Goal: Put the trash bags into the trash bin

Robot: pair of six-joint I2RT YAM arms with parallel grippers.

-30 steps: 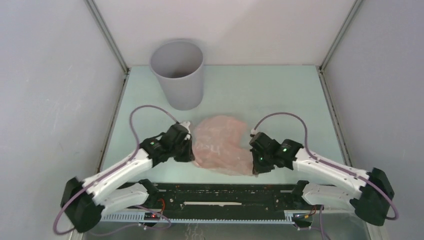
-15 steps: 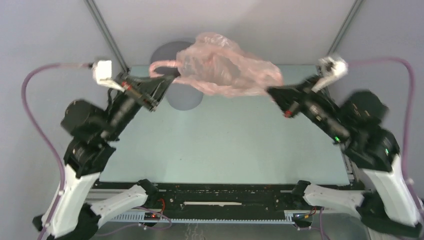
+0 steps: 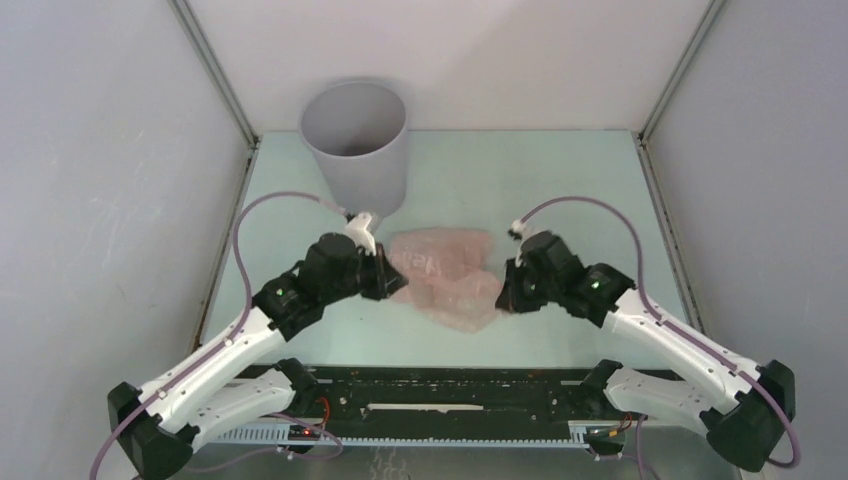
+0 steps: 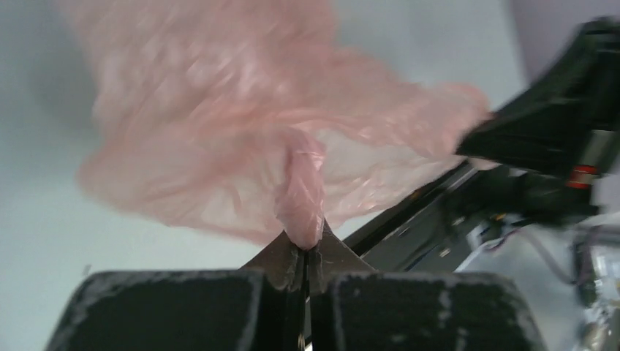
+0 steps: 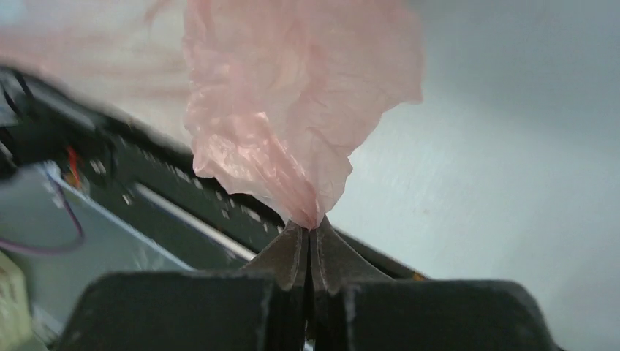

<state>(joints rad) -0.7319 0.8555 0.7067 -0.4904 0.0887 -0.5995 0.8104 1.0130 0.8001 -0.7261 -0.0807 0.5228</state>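
Note:
The pale-pink trash bag (image 3: pixel 447 276) hangs crumpled between my two grippers, low over the table's middle. My left gripper (image 3: pixel 392 282) is shut on its left edge; the left wrist view shows a twisted fold of the bag (image 4: pixel 241 139) pinched at the fingertips (image 4: pixel 307 248). My right gripper (image 3: pixel 503 290) is shut on its right edge; the right wrist view shows the bag (image 5: pixel 292 95) pinched at the tips (image 5: pixel 311 232). The grey trash bin (image 3: pixel 357 146) stands upright at the back left, apart from the bag, its inside mostly hidden.
The pale green table (image 3: pixel 560 190) is enclosed by white walls with metal corner posts (image 3: pixel 212 75). A black rail with wiring (image 3: pixel 450 395) runs along the near edge between the arm bases.
Half a second ago both arms held the bag high, stretched near the bin. Now both arms are low and closer together, with the bag bunched near the table's middle.

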